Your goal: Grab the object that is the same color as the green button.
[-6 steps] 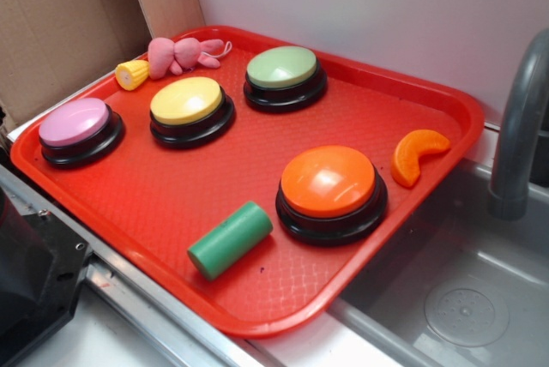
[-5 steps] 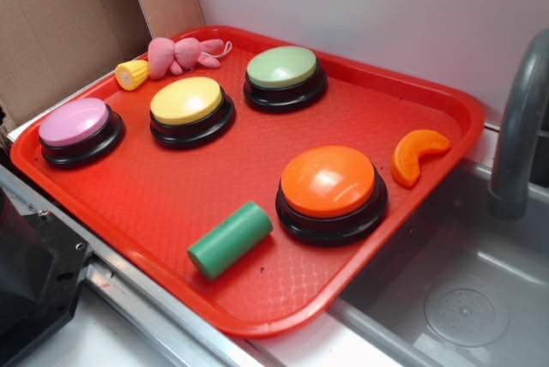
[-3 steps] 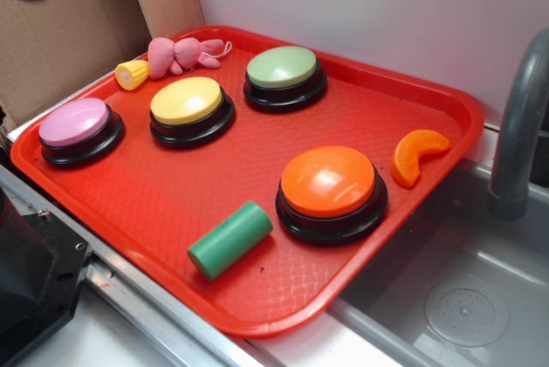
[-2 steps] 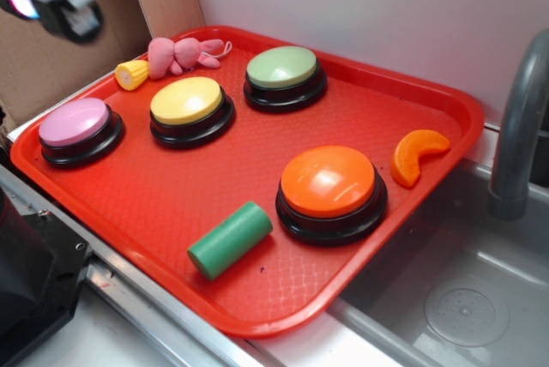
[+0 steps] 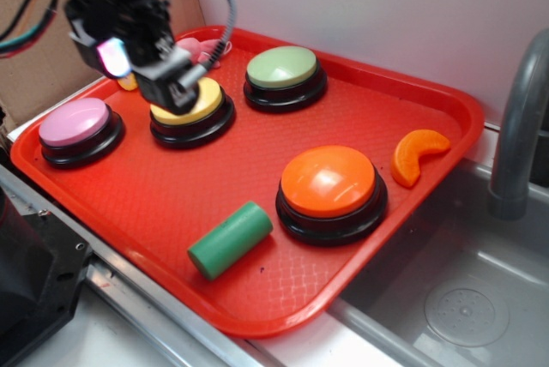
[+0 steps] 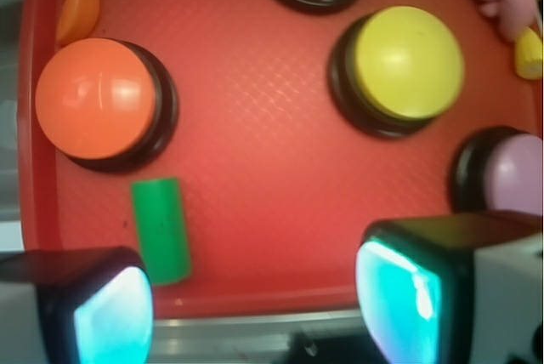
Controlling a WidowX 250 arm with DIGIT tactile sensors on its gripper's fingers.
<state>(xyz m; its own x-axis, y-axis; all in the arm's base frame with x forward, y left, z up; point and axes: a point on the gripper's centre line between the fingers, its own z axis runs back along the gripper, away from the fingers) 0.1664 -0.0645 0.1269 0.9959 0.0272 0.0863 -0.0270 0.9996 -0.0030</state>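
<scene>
Small matte green cylinder (image 5: pixel 230 240), lying on its side at the near edge of the red plastic tray (image 5: pixel 403 110), just left of the orange dome button (image 5: pixel 328 182); black gripper (image 5: pixel 176 84), open and empty, hangs far-left: approach should straddle the cylinder's width.

Kitchen mock-up: sink (image 5: pixel 463 298), faucet (image 5: pixel 521 127).
</scene>
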